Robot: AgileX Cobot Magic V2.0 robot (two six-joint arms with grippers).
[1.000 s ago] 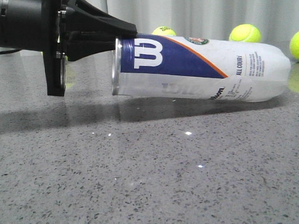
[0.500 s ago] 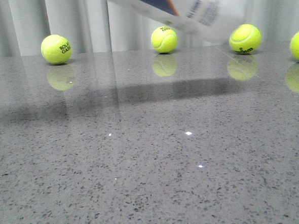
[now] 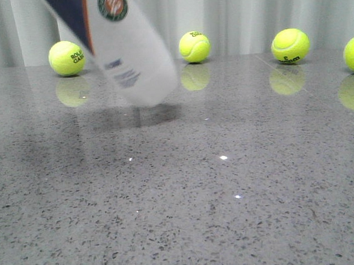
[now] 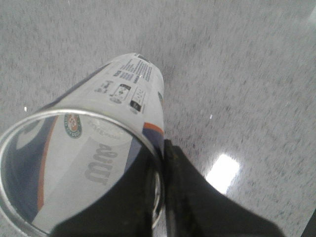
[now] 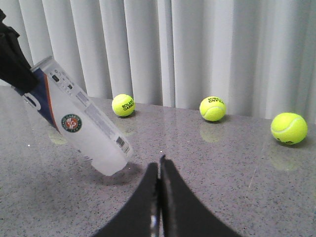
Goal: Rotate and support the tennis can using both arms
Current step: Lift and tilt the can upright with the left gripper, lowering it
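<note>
1. A Wilson tennis can [image 3: 120, 46] hangs tilted above a speckled grey table [image 3: 229, 195], its closed base lowest and just clear of the surface, a soft shadow beneath it; the upper end runs out of the front view.
2. The front view shows no pincer, only the can's white, navy and orange label, the round Roland Garros logo and four yellow tennis balls [image 3: 194, 46] lined up before a pale pleated curtain [image 3: 248, 14], each mirrored in the polished top.
3. The left wrist view supplies what the front lacks: the left pincer [image 4: 160, 202] clenched on the can's open metal rim [image 4: 29, 126], one black finger [image 4: 197, 197] outside the wall and another dark shape seen through the clear plastic inside. The can [image 4: 98, 143] points away toward the table [image 4: 247, 74].
4. The right wrist view gives the side-on picture: the can [image 5: 79, 116] leaning steeply, its top end held by a black finger [image 5: 12, 59] at the frame edge, its base near but apart from the table [image 5: 237, 168].
5. In the same view the right pincer [image 5: 159, 197] sits well apart from the can, its two wedge fingers pressed together with nothing between them.
6. Three balls [image 5: 213, 108] show behind it, against the curtain [image 5: 197, 49].
</note>
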